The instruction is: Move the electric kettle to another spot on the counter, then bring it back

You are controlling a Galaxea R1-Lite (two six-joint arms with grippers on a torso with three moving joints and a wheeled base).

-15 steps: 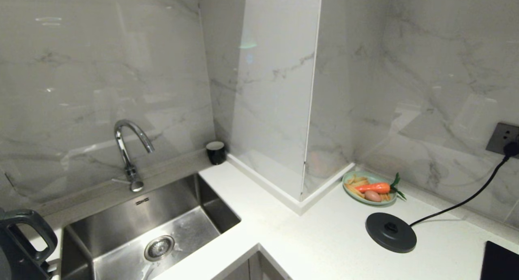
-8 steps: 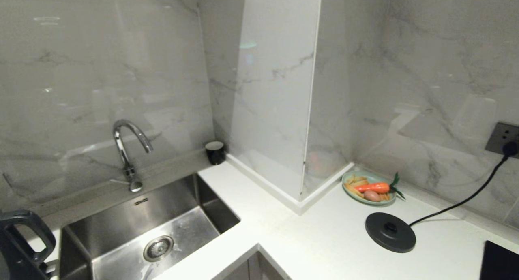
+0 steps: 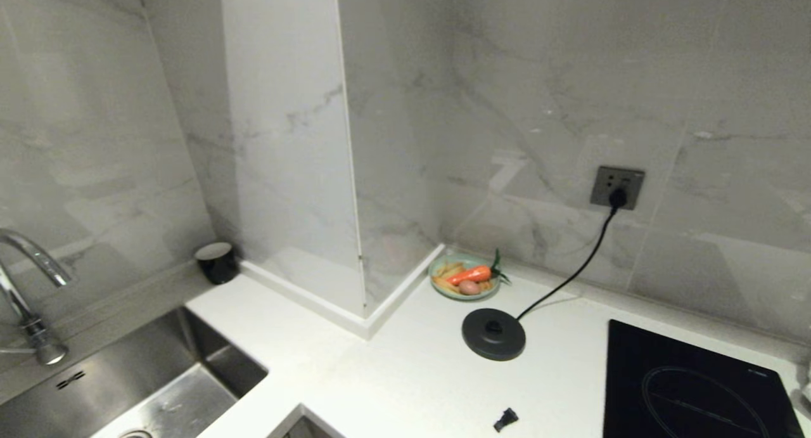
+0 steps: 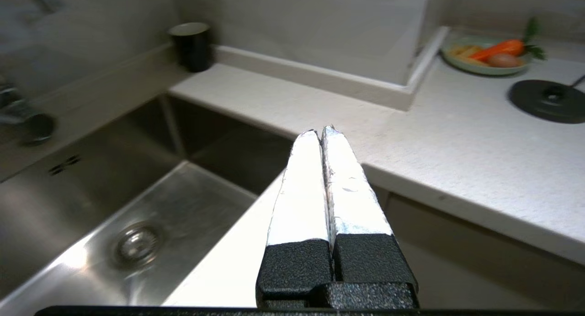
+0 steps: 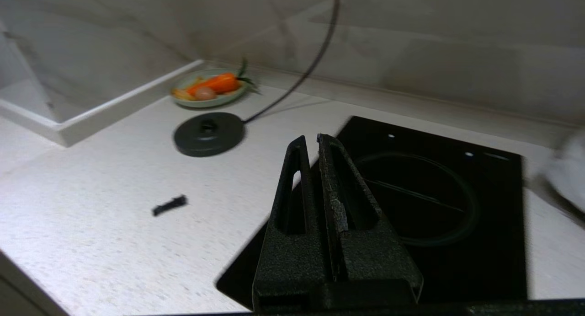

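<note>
We see the white speckled tabletop (image 3: pixel 405 374) wrapping round a marble pillar corner, and the electric kettle is in none of our views just now. Its flat black base disc (image 3: pixel 493 334) sits bare on the tabletop, its cord (image 3: pixel 570 274) running up to the wall socket (image 3: pixel 617 187). Just behind the disc, against the wall, a green plate (image 3: pixel 464 277) carries a carrot (image 3: pixel 469 274) and other bits of food. A small black cup (image 3: pixel 216 262) stands in the corner on the far side of the pillar, beside the steel sink (image 3: pixel 146 387) and tap (image 3: pixel 28 298). A black induction hob (image 3: pixel 690 387) is set into the tabletop to the right, and a small black piece (image 3: pixel 505 419) lies loose near the front edge.

Our left claw (image 4: pixel 319 132) hangs over the front edge of the tabletop by the sink, its foil-wrapped fingers (image 4: pixel 301 188) pressed together on nothing. Our right claw (image 5: pixel 311 140) hovers over the near corner of the hob, its black fingers (image 5: pixel 340 192) likewise pressed together and empty.
</note>
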